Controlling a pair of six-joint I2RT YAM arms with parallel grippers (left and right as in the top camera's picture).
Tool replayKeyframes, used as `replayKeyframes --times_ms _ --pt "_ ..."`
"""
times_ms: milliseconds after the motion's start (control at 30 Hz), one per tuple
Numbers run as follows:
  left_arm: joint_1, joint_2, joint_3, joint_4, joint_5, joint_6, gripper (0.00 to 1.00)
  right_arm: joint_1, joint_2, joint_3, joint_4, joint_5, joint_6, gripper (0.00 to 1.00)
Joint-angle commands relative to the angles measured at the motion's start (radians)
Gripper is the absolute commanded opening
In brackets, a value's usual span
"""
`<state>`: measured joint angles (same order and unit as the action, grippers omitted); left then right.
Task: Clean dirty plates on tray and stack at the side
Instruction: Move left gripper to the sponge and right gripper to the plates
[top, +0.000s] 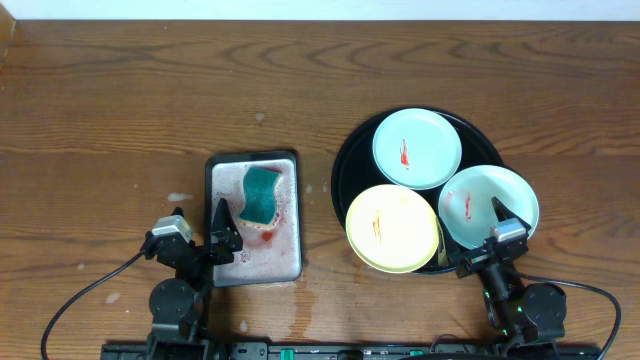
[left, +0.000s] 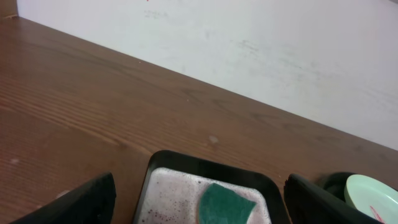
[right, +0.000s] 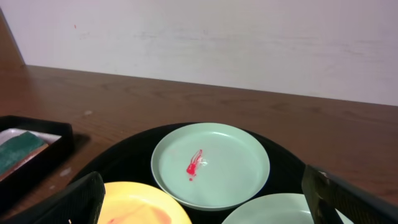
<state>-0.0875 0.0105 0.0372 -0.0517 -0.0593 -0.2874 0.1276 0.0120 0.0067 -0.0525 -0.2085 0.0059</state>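
Left end effector (top: 224, 232) and right end effector (top: 500, 222) gape empty. Round yellow plate (top: 392, 228), upper mint plate (top: 417, 149) and right mint plate (top: 488, 200) sit smeared on the glossy black round tray (top: 345, 170). Nothing cleaned, nothing stacked yet.

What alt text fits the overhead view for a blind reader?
A yellow plate and two mint plates, all sauce-smeared, sit on a round black tray at right. Left of it, a green sponge lies in a soapy grey tray.

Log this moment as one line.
left hand open, by sponge | right hand open, by black tray | three plates smeared, on tray | none stacked
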Motion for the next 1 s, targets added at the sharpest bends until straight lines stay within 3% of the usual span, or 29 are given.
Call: replayKeyframes --times_ms 0,800,967 --pt "0.004 -0.005 -0.033 -0.012 -0.016 -0.001 0.87 -0.002 -0.003 -0.001 -0.004 0.002 -0.014 0.99" --pt "0.004 -0.005 -0.033 -0.012 -0.011 -0.002 0.87 -0.002 -0.003 -0.001 -0.003 0.002 -0.014 0.99" --pt "0.004 -0.005 -0.033 -0.014 0.096 -0.002 0.87 -0.002 -0.003 -0.001 -0.003 -0.002 -0.014 0.99"
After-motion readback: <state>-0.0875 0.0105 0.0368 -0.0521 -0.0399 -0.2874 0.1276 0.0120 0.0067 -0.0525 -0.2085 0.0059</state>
